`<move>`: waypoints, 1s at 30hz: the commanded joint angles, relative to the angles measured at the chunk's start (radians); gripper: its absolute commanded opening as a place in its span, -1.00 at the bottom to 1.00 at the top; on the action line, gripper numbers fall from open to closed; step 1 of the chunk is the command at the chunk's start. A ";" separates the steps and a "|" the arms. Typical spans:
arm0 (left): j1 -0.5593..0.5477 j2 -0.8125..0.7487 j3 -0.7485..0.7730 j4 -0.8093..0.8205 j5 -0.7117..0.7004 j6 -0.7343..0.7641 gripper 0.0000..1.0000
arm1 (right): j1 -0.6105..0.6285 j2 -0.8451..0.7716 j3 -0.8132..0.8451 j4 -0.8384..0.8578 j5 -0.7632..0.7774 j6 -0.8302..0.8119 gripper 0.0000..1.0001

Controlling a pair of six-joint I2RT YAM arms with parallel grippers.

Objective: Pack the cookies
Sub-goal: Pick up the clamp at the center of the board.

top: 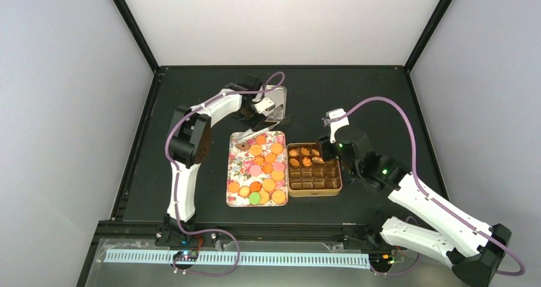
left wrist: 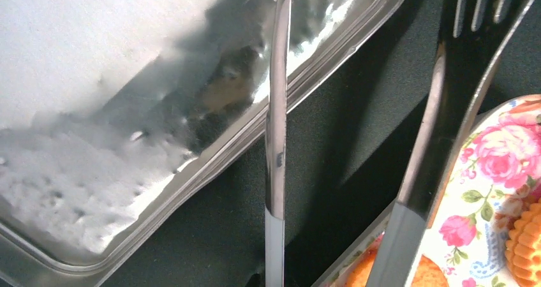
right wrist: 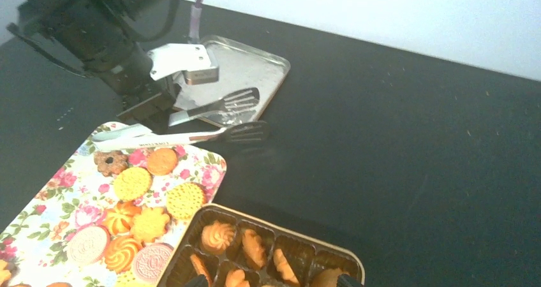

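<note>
Tongs open at L hand [right wrist: 153, 111], tips pointing right along tray's [top: 233, 166] far edge. Found most cookies [top: 263, 169] on tray, just near-side of tongs. Noted R hand [right wrist: 271, 280] spread over tin [top: 314, 192].

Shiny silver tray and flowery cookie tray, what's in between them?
Long metal tongs lie between the silver tray and the flowery tray, over the black table; the right wrist view shows them clearly.

We count about seventeen small round cookies [top: 268, 185], mostly orange, on one flowered rectangular tray [top: 234, 167]. Six more lie in one brown compartmented tin [top: 316, 184] by the right pincer [top: 326, 148]. One silver metal tray [right wrist: 249, 67] and one pair of slotted steel tongs [right wrist: 210, 103] are at the left pincer [right wrist: 153, 111].
</note>
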 commanded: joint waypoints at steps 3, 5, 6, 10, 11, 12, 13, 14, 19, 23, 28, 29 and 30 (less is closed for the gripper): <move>0.002 -0.098 -0.010 -0.042 0.017 0.024 -0.97 | -0.001 -0.020 -0.005 0.120 -0.061 -0.189 0.13; 0.001 -0.135 -0.014 -0.053 0.022 0.042 -0.97 | 0.001 -0.016 0.010 0.127 -0.058 -0.213 0.16; 0.001 -0.153 -0.018 -0.059 0.026 0.055 -0.97 | -0.001 -0.014 0.019 0.130 -0.058 -0.219 0.18; 0.000 -0.267 -0.060 -0.093 0.063 0.157 -0.97 | 0.000 -0.003 0.040 0.132 -0.093 -0.263 0.23; 0.001 -0.304 -0.076 -0.099 0.076 0.194 -0.97 | 0.000 0.000 0.040 0.136 -0.102 -0.278 0.24; 0.001 -0.345 -0.090 -0.107 0.091 0.229 -0.97 | -0.003 0.005 0.041 0.138 -0.117 -0.296 0.26; 0.000 -0.388 -0.109 -0.117 0.115 0.271 -0.97 | -0.006 0.010 0.041 0.139 -0.146 -0.316 0.29; 0.000 -0.431 -0.130 -0.131 0.145 0.316 -0.97 | -0.007 0.012 0.041 0.143 -0.179 -0.340 0.31; -0.002 -0.669 -0.264 -0.207 0.340 0.579 -0.97 | -0.026 -0.010 0.021 0.198 -0.445 -0.463 0.39; -0.019 -0.811 -0.378 -0.237 0.431 0.730 -0.95 | -0.029 -0.041 0.024 0.226 -0.599 -0.520 0.40; -0.066 -0.878 -0.413 -0.300 0.400 0.820 -0.95 | -0.030 -0.007 0.077 0.160 -0.776 -0.544 0.38; -0.070 -0.881 -0.407 -0.311 0.397 0.824 -0.95 | -0.031 0.001 0.083 0.156 -0.819 -0.547 0.35; -0.077 -0.882 -0.401 -0.320 0.393 0.827 -0.95 | -0.029 0.008 0.084 0.156 -0.854 -0.551 0.34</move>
